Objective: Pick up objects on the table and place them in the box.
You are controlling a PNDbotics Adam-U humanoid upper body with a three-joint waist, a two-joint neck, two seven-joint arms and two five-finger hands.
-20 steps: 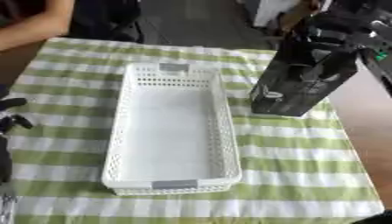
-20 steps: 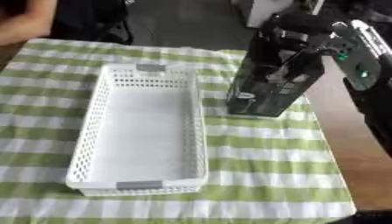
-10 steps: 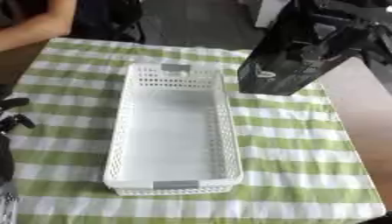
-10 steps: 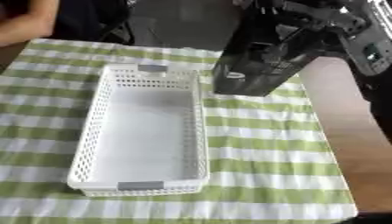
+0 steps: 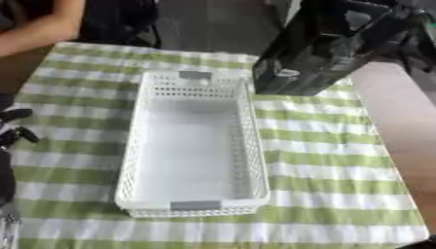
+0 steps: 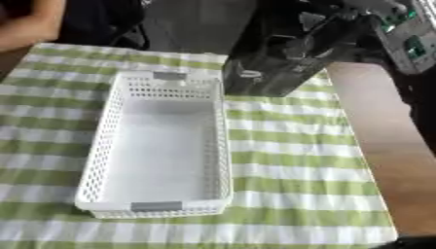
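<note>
A tall black box-shaped object (image 5: 317, 57) hangs tilted in the air at the upper right. Its lower edge is just beyond the far right corner of the white perforated basket (image 5: 250, 127). My right hand (image 6: 345, 26) comes in from the upper right and is shut on the black object's upper part. The basket lies lengthwise in the middle of the cloth with nothing inside it. My left hand (image 5: 12, 130) shows at the left edge, away from the basket, with its fingers relaxed and holding nothing.
A green and white checked cloth (image 5: 323, 160) covers the table. Bare brown tabletop (image 6: 374, 121) runs along the right side. A person's arm (image 5: 38, 34) rests at the far left corner, touching nothing of the task.
My right hand has lifted the black object off the cloth and carried it up and to the left, towards the basket's far right corner, tilting it more. The left hand has stayed put.
</note>
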